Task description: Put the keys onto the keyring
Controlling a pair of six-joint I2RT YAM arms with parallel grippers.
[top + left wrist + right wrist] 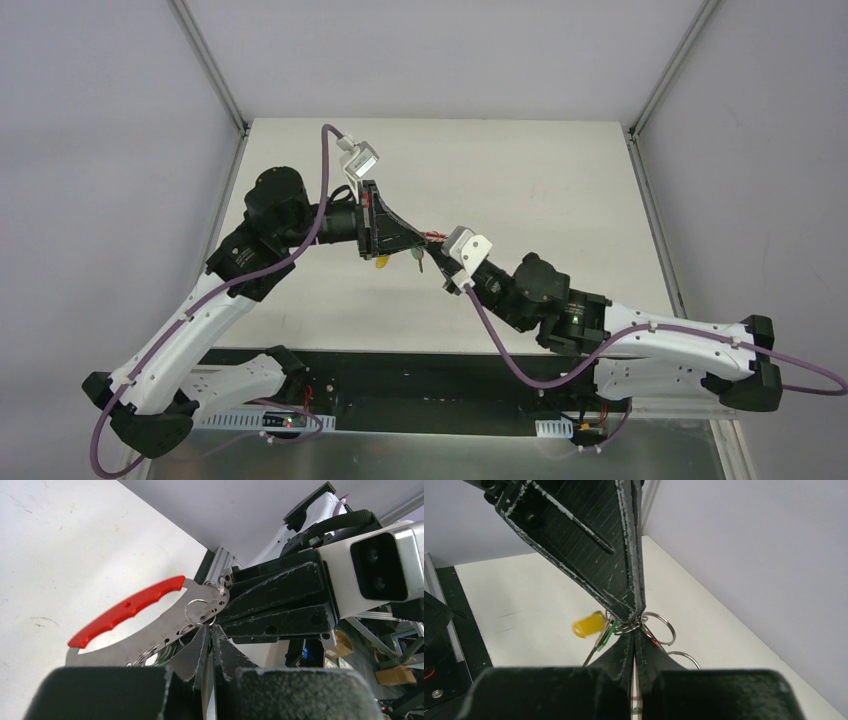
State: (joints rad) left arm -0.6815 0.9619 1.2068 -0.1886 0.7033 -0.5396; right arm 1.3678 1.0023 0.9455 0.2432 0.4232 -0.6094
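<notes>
Keyring: the keyring (129, 606) is hanging in the air above the worktop (60, 555), at the centre of the overhead view. Its red grip is pointing to the lower left of the left wrist view.
Wire rings: the wire rings (199, 611) are sitting along its grey edge, right where your two hands are meeting.
Keys: two keys, one with a yellow tag (588, 625) and one with a green tag (610, 631), are dangling just left of the fingertips in the right wrist view. You are not seeing a red-tagged key clearly.
Left hand: your left hand (208, 632) is fully closed, its tips pinching at the ringed edge of the keyring.
Right hand: your right hand (634, 640) is also fully closed, nipping the same spot from the opposite side. Which hand is carrying the weight is not showing.
Progress: you are looking well into the threading. The two tagged keys seem to be hanging from a ring, though whether they are fully on is not showing.
Left: you are probably finishing this ring, then checking for any remaining key.
</notes>
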